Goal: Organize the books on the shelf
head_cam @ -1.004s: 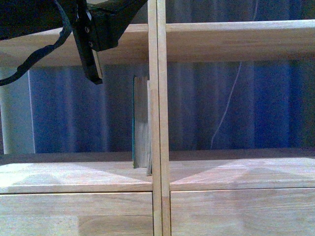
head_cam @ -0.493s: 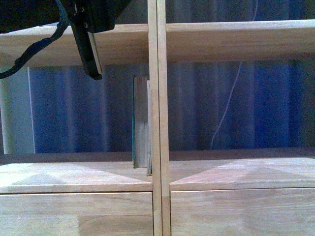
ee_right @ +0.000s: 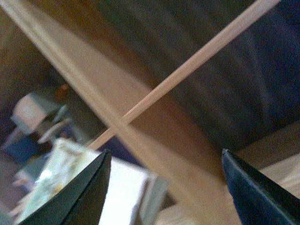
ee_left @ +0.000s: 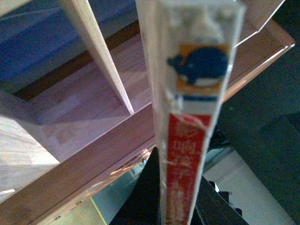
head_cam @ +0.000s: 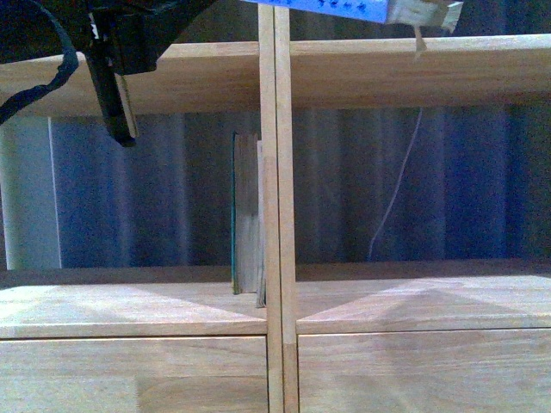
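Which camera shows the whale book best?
Left wrist view: the book fills it, red-and-white spine with whale clear. Front view catches only a blue sliver at the top. Right wrist view shows a blurred pale shape, possibly it.

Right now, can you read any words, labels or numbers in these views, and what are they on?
Nothing reads cleanly.
Paperback spine, red band: white Chinese characters, too blurred to read.
Spine above the red band: a blue whale picture, no words.
Shelf: no text.
Right wrist view: too blurred to tell.
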